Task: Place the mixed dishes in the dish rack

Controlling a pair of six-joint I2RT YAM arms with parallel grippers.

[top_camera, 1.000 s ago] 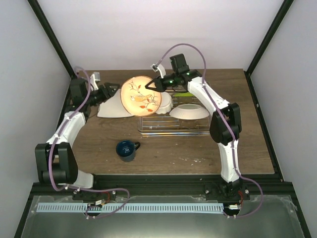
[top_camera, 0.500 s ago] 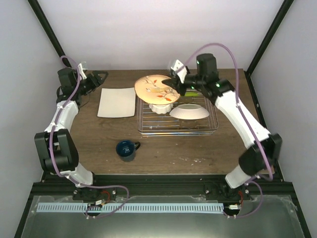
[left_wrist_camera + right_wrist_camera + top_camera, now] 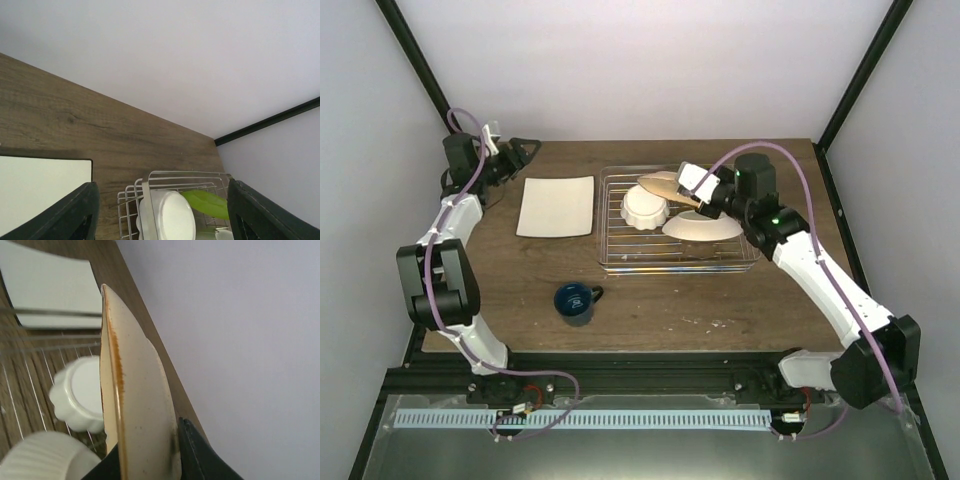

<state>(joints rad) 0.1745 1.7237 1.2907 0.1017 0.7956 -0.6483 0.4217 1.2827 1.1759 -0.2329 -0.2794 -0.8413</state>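
My right fingers [image 3: 196, 452]: clamped on the rim of the floral plate [image 3: 135, 405], one on each face. The plate is on edge, tilted, over the far part of the rack [image 3: 620, 262], just beside the bowl [image 3: 643, 208]. Contact with the wires: cannot tell. The bowl sits bottom up in the rack. A ribbed dish [image 3: 703, 226] and the green plate [image 3: 207, 202] are inside too.

My left fingers [image 3: 75, 212]: apart, empty, well left of the rack. The square plate [image 3: 557, 205] lies flat on the table [image 3: 720, 300], left of the rack. The mug [image 3: 577, 302] stands in front of the rack.
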